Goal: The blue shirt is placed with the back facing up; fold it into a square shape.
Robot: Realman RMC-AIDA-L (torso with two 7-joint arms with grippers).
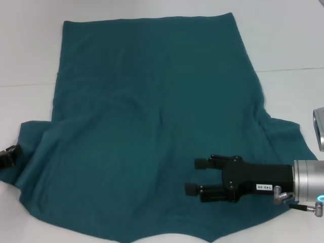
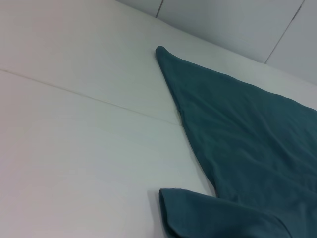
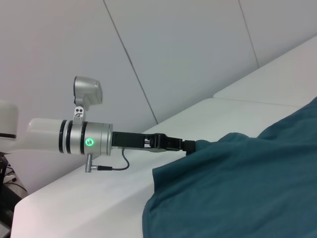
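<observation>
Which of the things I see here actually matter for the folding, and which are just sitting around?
Part of the job:
- blue shirt, spread flat
- right gripper, open above the shirt's near right part
- left gripper, at the shirt's left sleeve edge

Just there:
- white table
- grey device at the right edge

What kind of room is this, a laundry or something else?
Probably a robot test lab, not a laundry: a blue shirt lies alone on a plain white table, two robot grippers reach onto it, bare panelled walls behind.
</observation>
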